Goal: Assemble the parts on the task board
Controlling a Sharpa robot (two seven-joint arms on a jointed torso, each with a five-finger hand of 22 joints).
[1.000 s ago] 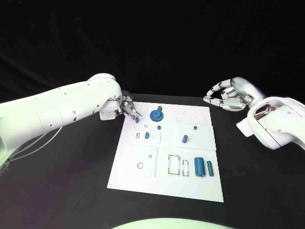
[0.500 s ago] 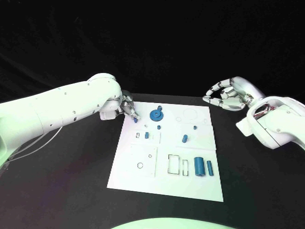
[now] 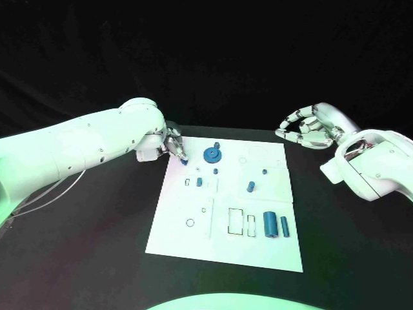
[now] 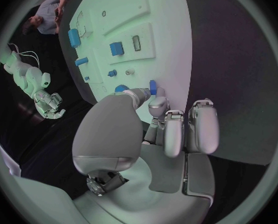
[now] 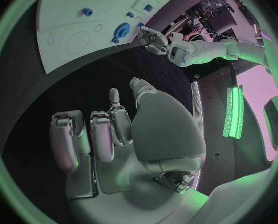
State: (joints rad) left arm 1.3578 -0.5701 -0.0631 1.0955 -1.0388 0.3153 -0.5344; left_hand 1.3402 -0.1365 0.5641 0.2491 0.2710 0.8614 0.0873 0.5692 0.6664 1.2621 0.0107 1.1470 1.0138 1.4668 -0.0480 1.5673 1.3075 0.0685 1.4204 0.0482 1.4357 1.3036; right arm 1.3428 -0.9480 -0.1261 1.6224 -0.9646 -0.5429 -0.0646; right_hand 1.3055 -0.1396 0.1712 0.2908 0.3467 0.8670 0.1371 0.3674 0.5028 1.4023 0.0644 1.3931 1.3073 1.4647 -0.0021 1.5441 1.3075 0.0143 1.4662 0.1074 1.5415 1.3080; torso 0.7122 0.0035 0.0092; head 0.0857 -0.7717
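A: Which step is this?
B: The left hand [image 3: 172, 145] pinches a small blue part [image 4: 153, 87] at the task board [image 3: 193, 242]'s far left corner; seating it comes next.
A: The right hand [image 3: 307, 129]?
B: Empty, fingers loosely curled, off the far right corner.

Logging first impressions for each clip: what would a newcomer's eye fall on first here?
The long white task board dotted with small blue parts stands out on the black table. At its far left corner, the silver left hand pinches a small blue peg against the board's edge. The silver right hand hovers off the far right corner, holding nothing.
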